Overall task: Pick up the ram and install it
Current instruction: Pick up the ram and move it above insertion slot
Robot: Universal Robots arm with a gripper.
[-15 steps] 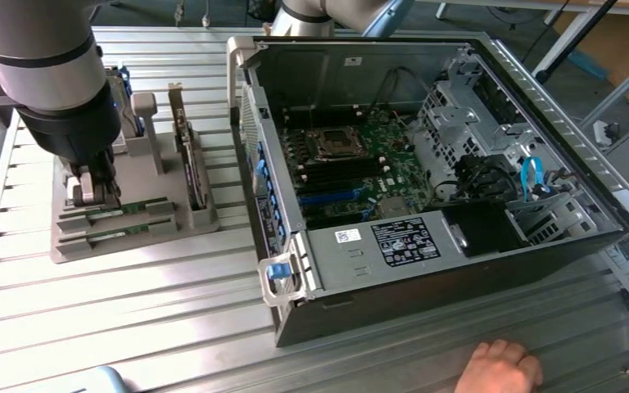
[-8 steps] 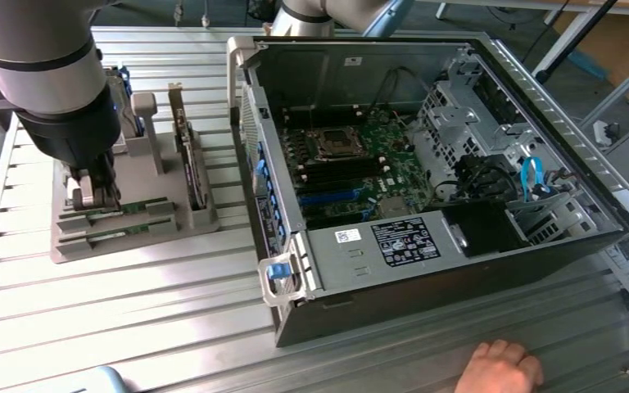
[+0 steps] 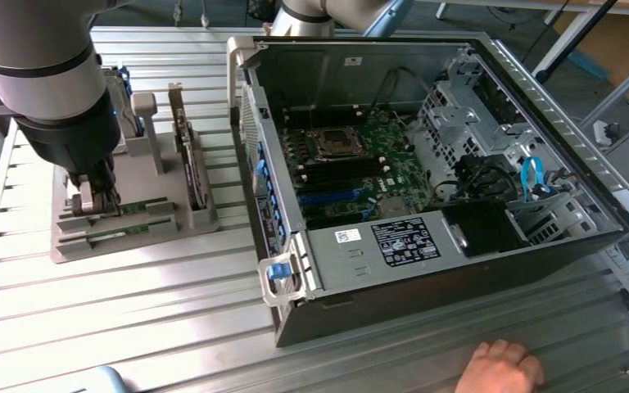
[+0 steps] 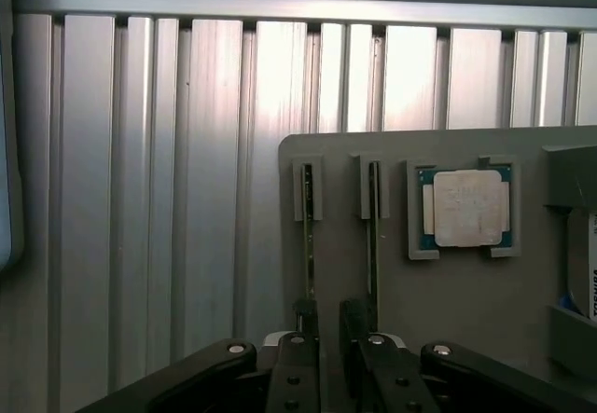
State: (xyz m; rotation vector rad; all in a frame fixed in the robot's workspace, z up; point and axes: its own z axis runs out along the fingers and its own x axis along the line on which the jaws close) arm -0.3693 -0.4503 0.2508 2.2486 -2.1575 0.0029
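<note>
- The exterior camera sits high up and looks down at a slant on the table [image 3: 128, 311]. It is fairly close. The computer case [image 3: 337, 246] is at 3 o'clock and the gray holder [image 3: 196, 219] at 9 o'clock.
- The wrist camera sits just behind the gripper [image 4: 328, 318] and looks straight down, very close.
- Both views see the gray holder and the table.

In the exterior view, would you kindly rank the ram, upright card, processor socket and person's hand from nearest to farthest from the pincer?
1. Ram, in the grey holder by the pincer.
2. Upright card, toward the exterior view's right.
3. Processor socket, inside the case.
4. Hand, bottom edge.
</note>
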